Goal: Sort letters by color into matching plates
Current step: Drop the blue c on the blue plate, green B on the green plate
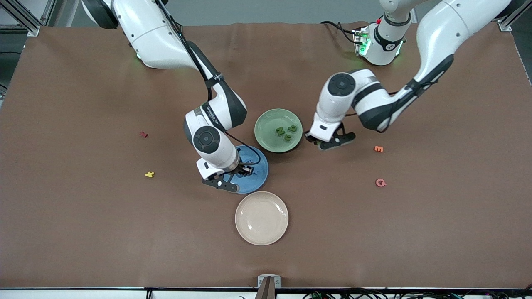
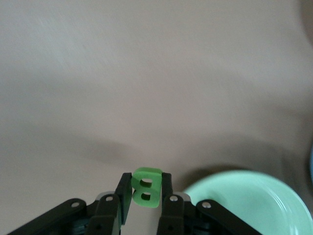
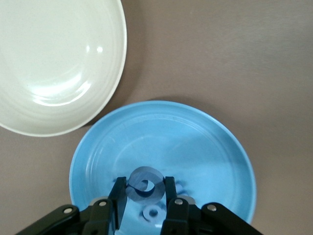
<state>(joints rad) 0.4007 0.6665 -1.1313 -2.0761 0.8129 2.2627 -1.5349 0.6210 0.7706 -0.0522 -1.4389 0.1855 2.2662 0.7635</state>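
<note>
The pale green plate [image 1: 266, 124] holds three green letters [image 1: 286, 132]. My left gripper [image 1: 312, 138] hangs low over the table just off this plate's rim, toward the left arm's end. It is shut on a green letter B [image 2: 145, 188], which stands upright between the fingers, with the green plate [image 2: 249, 203] close by. The blue plate [image 1: 255, 178] lies nearer the front camera. Over it, my right gripper [image 1: 245, 169] is shut on a round blue letter [image 3: 145, 185]. Another blue letter [image 3: 152, 214] lies in the blue plate [image 3: 205, 147] right below.
A cream plate [image 1: 262, 218] lies next to the blue one, nearer the front camera. Toward the right arm's end lie a red letter [image 1: 144, 134] and a yellow one [image 1: 149, 174]. An orange letter [image 1: 378, 148] and a pink one [image 1: 380, 182] lie toward the left arm's end.
</note>
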